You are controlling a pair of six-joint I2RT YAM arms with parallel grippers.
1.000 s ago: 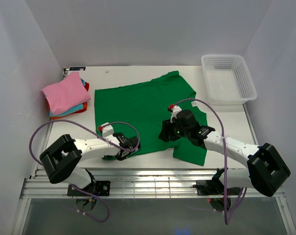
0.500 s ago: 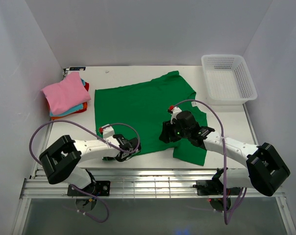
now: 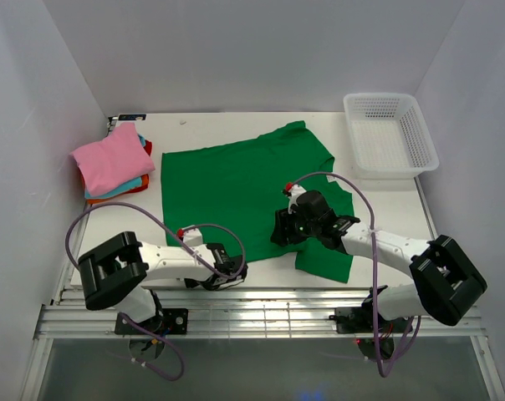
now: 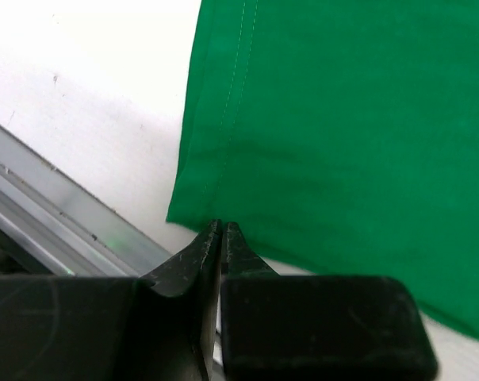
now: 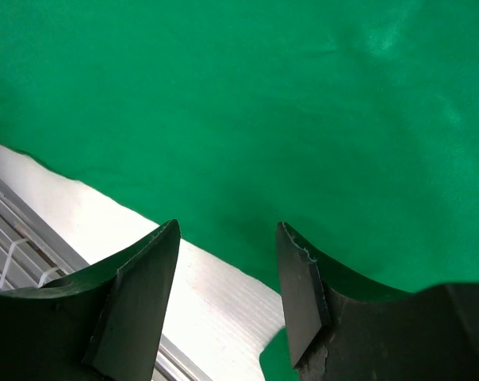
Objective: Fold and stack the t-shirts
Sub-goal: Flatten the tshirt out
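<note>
The bright green t-shirt lies spread flat in the middle of the white table. My left gripper sits low at the shirt's near hem, close to its near-left corner. In the left wrist view its jaws are pressed together on the edge of the green cloth. My right gripper hovers open over the shirt's near right part. In the right wrist view the green cloth and a strip of bare table show between its jaws. Folded pink, teal-blue and orange-red t-shirts are stacked at the far left.
A white mesh basket stands at the back right corner. The metal front rail runs on the near side of both grippers, close to the shirt's near hem. White walls close in the table on three sides.
My left gripper has moved toward the near edge of the table and its jaws have narrowed. The right gripper has lowered slightly and stays open.
</note>
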